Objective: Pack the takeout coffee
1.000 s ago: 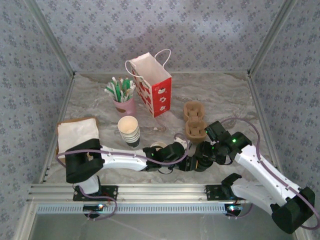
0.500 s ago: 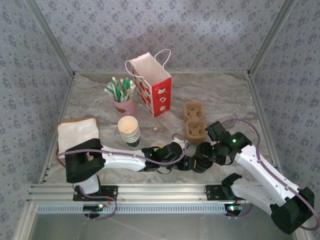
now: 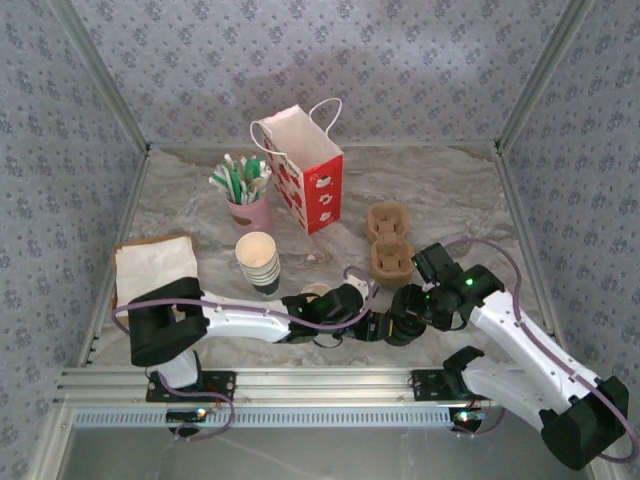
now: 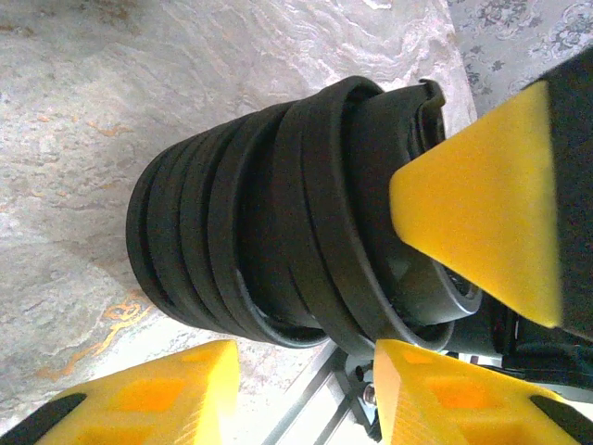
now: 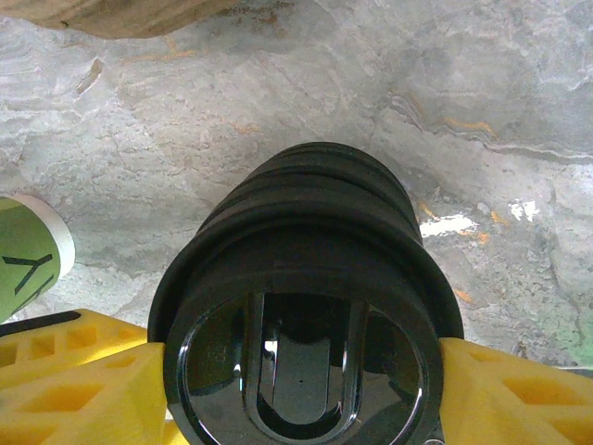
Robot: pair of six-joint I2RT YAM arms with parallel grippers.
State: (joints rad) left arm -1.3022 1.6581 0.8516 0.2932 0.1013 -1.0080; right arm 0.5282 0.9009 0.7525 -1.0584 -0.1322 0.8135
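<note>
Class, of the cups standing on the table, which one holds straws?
The pink cup beside the red bag; the stacked white cups in front of it hold none.

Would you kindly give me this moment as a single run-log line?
phase: at lid stack | right gripper: shut on lid stack | left gripper: part open beside lid stack, empty | green cup: nearby, not held

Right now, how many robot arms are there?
2. The left arm stretches along the table's near edge from the left. The right arm bends in from the right. Both reach the stack of black lids between them.
</note>
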